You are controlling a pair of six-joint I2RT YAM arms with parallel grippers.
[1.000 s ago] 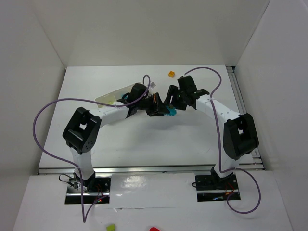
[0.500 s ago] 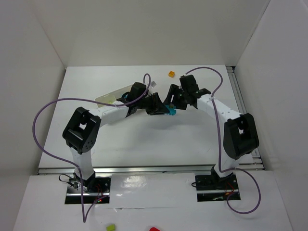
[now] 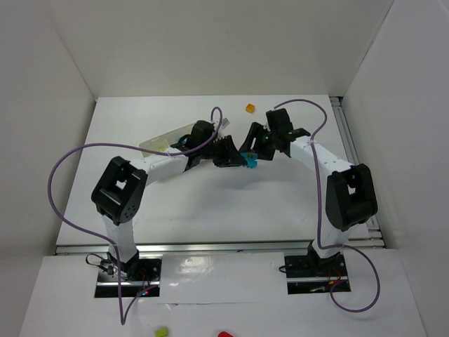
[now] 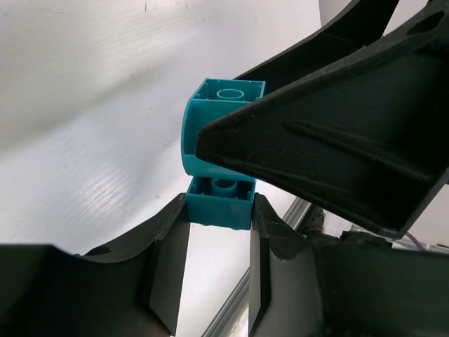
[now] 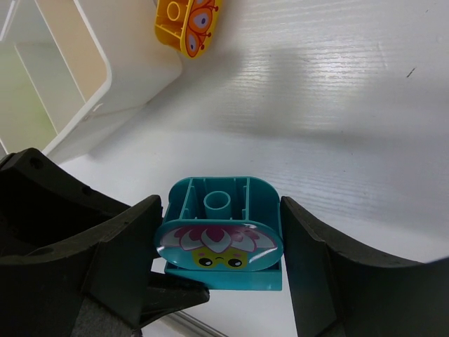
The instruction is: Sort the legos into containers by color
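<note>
Gripping cyan brick [image 4: 221,205] in left gripper [image 4: 218,210], nearly closed; gripping cyan picture block [image 5: 219,246], touching brick, in right gripper [image 5: 221,210], wider, over middle of table [image 3: 210,210].

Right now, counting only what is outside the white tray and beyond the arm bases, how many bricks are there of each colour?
Cyan: 2, the printed block and the small brick against it.
Orange: 2, the butterfly brick and one at the back of the table.
Total: 4.
</note>
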